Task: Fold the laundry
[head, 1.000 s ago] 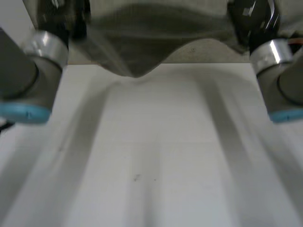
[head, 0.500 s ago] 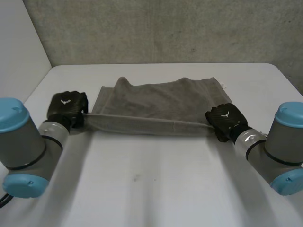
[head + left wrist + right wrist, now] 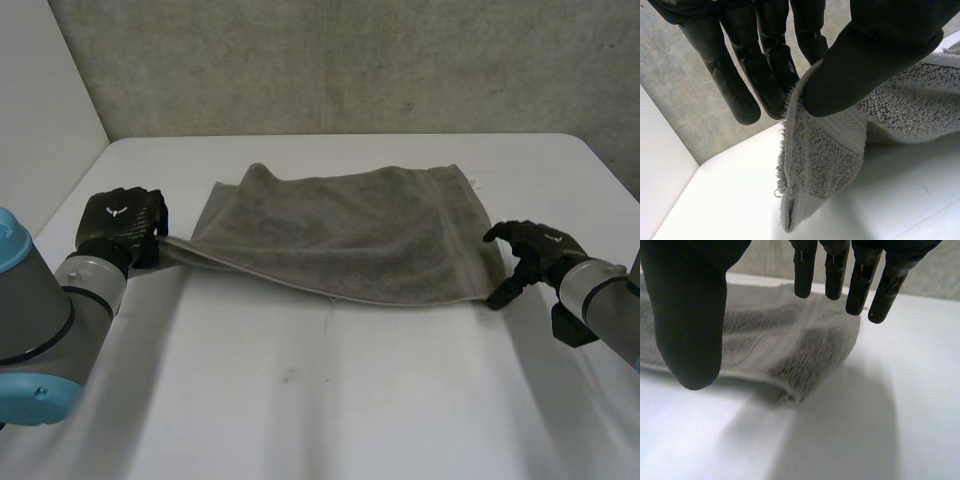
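Left robot hand (image 3: pixel 120 226) pinches towel (image 3: pixel 340 238) corner; right robot hand (image 3: pixel 536 252) (fingers spread) beside the edge.

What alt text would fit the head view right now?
A grey towel lies across a white table between two robot arms. The left hand pinches its near left corner, while the right hand is open, fingers spread, just beside the near right corner.

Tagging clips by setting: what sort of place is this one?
Probably a lab or test bench, not a home: a plain white table, a rough concrete wall behind it, and a single grey towel laid out.
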Motion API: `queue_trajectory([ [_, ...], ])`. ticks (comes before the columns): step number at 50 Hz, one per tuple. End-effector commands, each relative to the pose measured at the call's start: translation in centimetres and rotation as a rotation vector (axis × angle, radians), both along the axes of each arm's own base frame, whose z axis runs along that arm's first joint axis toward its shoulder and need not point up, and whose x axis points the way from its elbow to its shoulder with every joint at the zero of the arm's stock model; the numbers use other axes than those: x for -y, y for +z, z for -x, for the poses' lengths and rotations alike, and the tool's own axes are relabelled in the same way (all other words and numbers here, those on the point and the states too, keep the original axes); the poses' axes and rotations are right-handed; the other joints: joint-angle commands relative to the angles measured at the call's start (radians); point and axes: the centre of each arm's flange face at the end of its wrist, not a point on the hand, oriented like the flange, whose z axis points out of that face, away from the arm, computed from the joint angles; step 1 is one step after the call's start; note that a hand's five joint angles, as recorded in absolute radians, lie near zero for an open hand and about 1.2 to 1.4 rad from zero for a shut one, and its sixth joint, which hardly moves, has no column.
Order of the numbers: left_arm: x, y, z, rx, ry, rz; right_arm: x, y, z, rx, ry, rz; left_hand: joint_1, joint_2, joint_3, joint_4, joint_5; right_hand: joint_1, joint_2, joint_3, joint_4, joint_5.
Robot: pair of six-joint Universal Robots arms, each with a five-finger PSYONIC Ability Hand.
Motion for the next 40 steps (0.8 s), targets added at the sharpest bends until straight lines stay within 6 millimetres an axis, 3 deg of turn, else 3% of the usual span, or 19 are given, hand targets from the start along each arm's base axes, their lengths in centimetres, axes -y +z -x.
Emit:
queue_trajectory([
  [1,0.2,0.0,-0.3,0.0,0.009,0.0,-0.4,-1.3,-0.3,-0.069,0.039,0.047,0.199,0.178,0.179,0.178,0.183,0.135,0.09,0.111,0.112,0.115],
  [14,0.1,-0.2,-0.3,0.001,0.009,-0.006,1.0,-4.0,-0.4,-0.155,0.071,0.141,0.199,0.178,0.179,0.178,0.183,0.373,0.328,0.35,0.35,0.353],
  [24,0.1,-0.2,-0.3,0.002,0.009,-0.007,2.5,-4.1,-0.2,-0.169,0.017,0.203,0.199,0.178,0.179,0.178,0.183,0.629,0.583,0.605,0.606,0.609],
  [30,0.0,-0.2,-0.2,0.002,0.006,-0.007,3.4,-3.4,-0.2,-0.163,0.008,0.234,0.199,0.178,0.179,0.178,0.183,1.108,1.063,1.084,1.085,1.088],
  [35,-0.1,-0.3,-0.1,0.004,0.003,-0.01,3.8,-2.1,-0.1,-0.165,0.001,0.268,0.199,0.178,0.179,0.178,0.183,1.109,1.064,1.086,1.086,1.089],
  [40,-0.4,-0.3,0.1,0.015,-0.004,-0.02,3.6,0.7,0.1,-0.182,0.007,0.324,0.199,0.178,0.179,0.178,0.183,1.109,1.064,1.086,1.086,1.089],
])
